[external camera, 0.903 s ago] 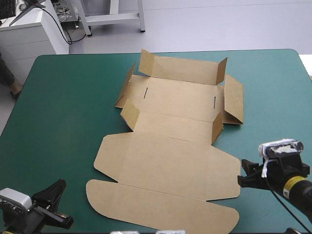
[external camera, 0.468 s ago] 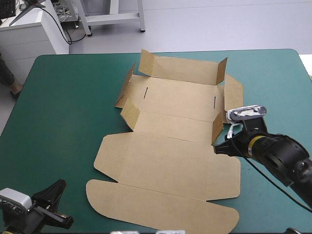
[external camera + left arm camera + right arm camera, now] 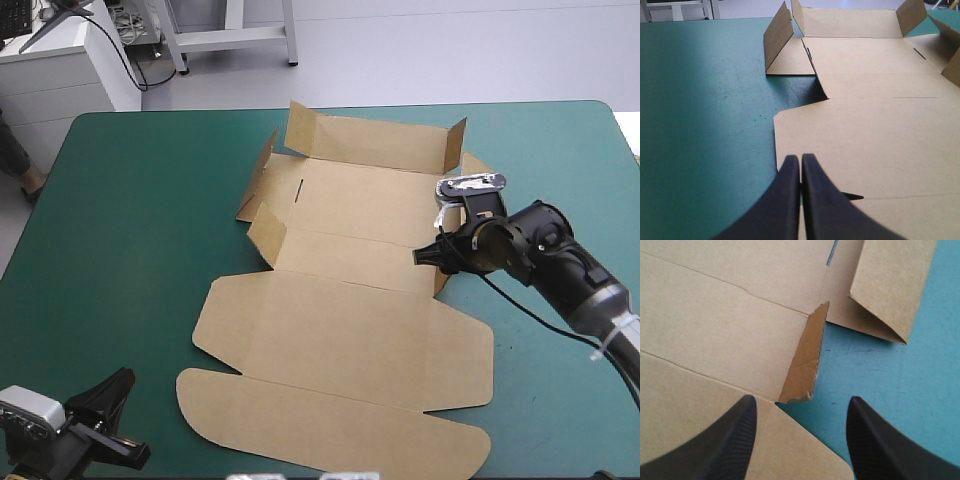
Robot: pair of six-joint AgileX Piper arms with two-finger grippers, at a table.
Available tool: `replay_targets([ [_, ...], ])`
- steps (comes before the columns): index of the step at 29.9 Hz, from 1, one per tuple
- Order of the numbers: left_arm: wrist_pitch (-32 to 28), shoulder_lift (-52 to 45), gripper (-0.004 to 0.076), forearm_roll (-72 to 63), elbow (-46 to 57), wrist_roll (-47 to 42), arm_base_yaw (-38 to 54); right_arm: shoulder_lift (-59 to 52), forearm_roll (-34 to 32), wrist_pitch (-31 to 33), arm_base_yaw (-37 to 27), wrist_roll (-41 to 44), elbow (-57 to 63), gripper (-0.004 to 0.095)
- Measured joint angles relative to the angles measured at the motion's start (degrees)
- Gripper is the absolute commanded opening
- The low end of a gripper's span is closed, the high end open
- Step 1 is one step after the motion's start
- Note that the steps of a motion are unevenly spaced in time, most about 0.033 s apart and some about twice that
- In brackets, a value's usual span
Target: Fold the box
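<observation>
A brown box (image 3: 350,330), a cut sheet of matte board, lies mostly flat at the centre of a table (image 3: 130,200) with a smooth teal-green cover. Toward 12 o'clock its panels are creased, and a long rear wall and short side flaps stand up. Toward 6 o'clock the wide lid panel lies flat, ending in a tongue with rounded corners.

The right claw (image 3: 800,402) hovers at the sheet's 3 o'clock edge. Its curved black fingers are spread wide and grip nothing. A small upright corner flap (image 3: 805,365) (its lower edge rough and frayed) stands just ahead between them.

The left claw (image 3: 801,165) sits at the table's 7 o'clock corner, near the lid. Its fingers are pressed together into one pointed arch and hold nothing.
</observation>
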Motion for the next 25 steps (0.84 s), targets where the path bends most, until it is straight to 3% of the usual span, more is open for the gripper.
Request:
replay_targets([
  [10, 0.1, 0.0, -0.0008, 0.1, 0.0, 0.0, 0.0, 11.8, 5.7, 2.5, -5.8, -6.1, -6.9, 0.0497],
  [22, 0.1, 0.0, -0.0008, 0.5, 0.0, 0.0, 0.0, 21.8, 7.6, 3.1, -6.2, -8.4, -8.3, 0.0495],
  [25, 0.1, 0.0, -0.0008, 0.5, 0.0, 0.0, 0.0, 23.4, 7.6, 2.7, -6.2, -8.6, -8.3, 0.0439],
])
